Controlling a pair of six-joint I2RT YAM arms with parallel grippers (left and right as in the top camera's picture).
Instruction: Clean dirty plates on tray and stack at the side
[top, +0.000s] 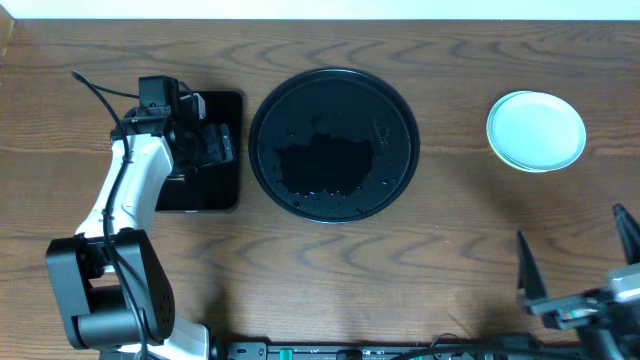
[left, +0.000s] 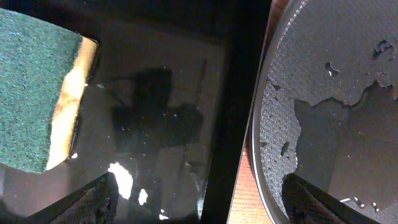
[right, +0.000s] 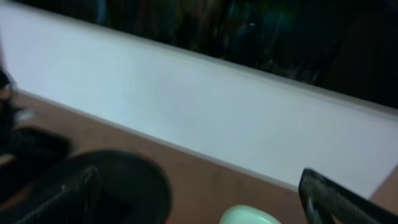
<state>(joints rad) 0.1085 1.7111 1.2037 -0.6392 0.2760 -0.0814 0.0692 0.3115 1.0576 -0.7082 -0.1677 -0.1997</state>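
Glistening wet, one round black tray lies mid-frame; one stack of plates — light blue on top, count unclear — sits upper right. Left tool and right tool gape empty.

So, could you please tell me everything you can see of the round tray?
The round tray is black, with a raised rim and a finely textured floor. A film of water pools across its middle, with stray drops around it. Nothing else lies on it. It sits flat on the table, a narrow gap right of the rectangular tray.
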